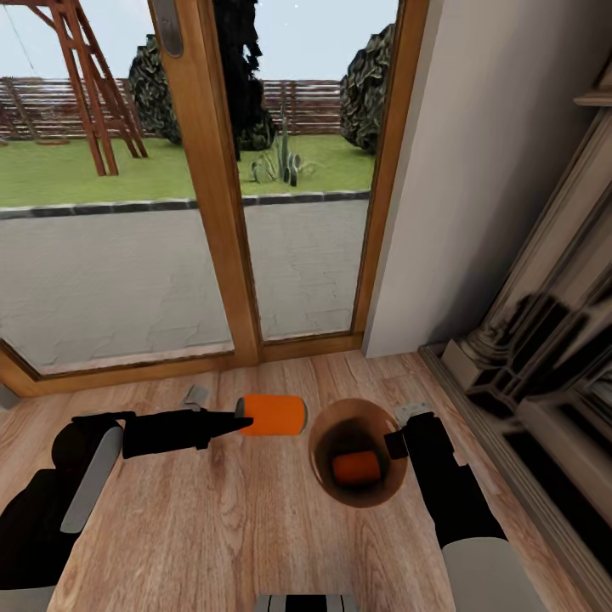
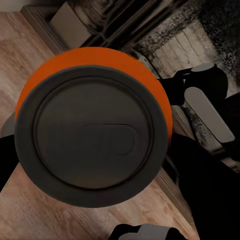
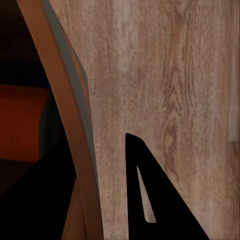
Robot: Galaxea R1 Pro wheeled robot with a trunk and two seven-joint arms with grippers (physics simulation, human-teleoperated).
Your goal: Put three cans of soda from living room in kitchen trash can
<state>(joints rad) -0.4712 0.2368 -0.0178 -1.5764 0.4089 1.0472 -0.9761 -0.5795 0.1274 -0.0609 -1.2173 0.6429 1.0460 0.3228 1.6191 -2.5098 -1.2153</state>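
Beside the wooden-framed glass garden doors [image 1: 212,195], on the living room's wood floor [image 1: 221,518], the job is at its third can. The left hand [image 1: 240,419] is closed on an orange soda can [image 1: 272,415], held lying sideways just left of the trash can [image 1: 327,489]; the left wrist view looks straight at its grey end [image 2: 92,142], so the fingers themselves are hidden behind it. One orange can [image 1: 355,467] already lies on the bin's tan-brown bottom. The right hand [image 1: 399,444] pinches the bin's rim, one finger [image 3: 150,200] outside the wall and the other inside, which appears to steady or carry it. A dark blue can shows in the bin too.

Judging from this, the step in hand is dropping the held can into the bin. That calls for moving the left hand rightwards until the can sits over the opening, clear of the rim and of the right hand, then letting go. The stone fireplace [image 1: 544,340] stands close on the right.
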